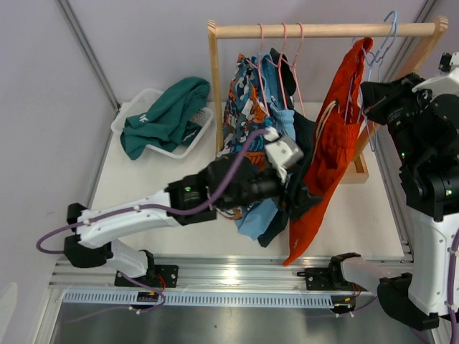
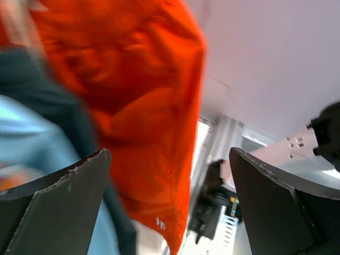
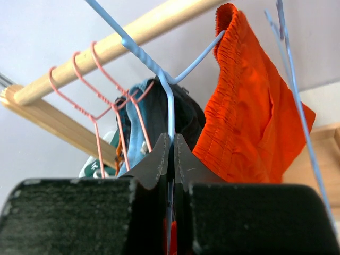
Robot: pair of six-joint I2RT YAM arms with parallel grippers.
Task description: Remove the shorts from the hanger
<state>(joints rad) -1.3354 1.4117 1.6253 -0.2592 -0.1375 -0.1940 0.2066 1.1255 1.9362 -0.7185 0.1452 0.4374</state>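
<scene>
Two reaches — left pincer [image 2: 170, 159] low, splayed beside orange-red shorts [image 1: 333, 136]; right pincer [image 3: 171, 141] high, clenched on blue hanger [image 3: 146, 56].

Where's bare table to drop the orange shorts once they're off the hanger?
Two free patches: the table strip between the basket and the left arm, and the front right between the orange shorts hem and the right arm. It is crowded under the rack, where the other hanging shorts and left gripper bunch.
</scene>
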